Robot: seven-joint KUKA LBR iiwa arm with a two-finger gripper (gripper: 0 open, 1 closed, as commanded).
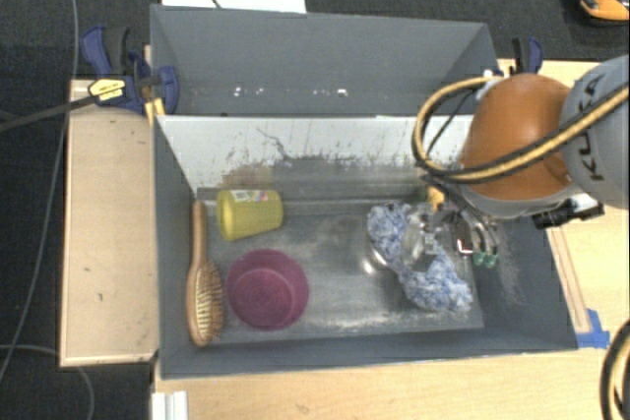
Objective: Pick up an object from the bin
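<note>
Blue-and-white crumpled cloth (440, 288), soft and knotted-looking, lies on the right side of the grey metal bin's (325, 157) floor. Its long axis runs slantwise from the back wall toward the front right corner. My gripper (436, 237) is down on the cloth's middle, touching it. Whether my jaws are open or closed on it I cannot tell, since my orange wrist cover (517, 138) and the folds hide them. My pale arm casing (596, 138) bears dark letters, K and U.

On the left, a yellow plastic cylinder (248, 213) lies on its side along the back wall, its pale label too small to read. A round magenta bowl (266, 287) sits before it. A wooden hairbrush (204, 295) lies along the left wall, handle toward the back.
</note>
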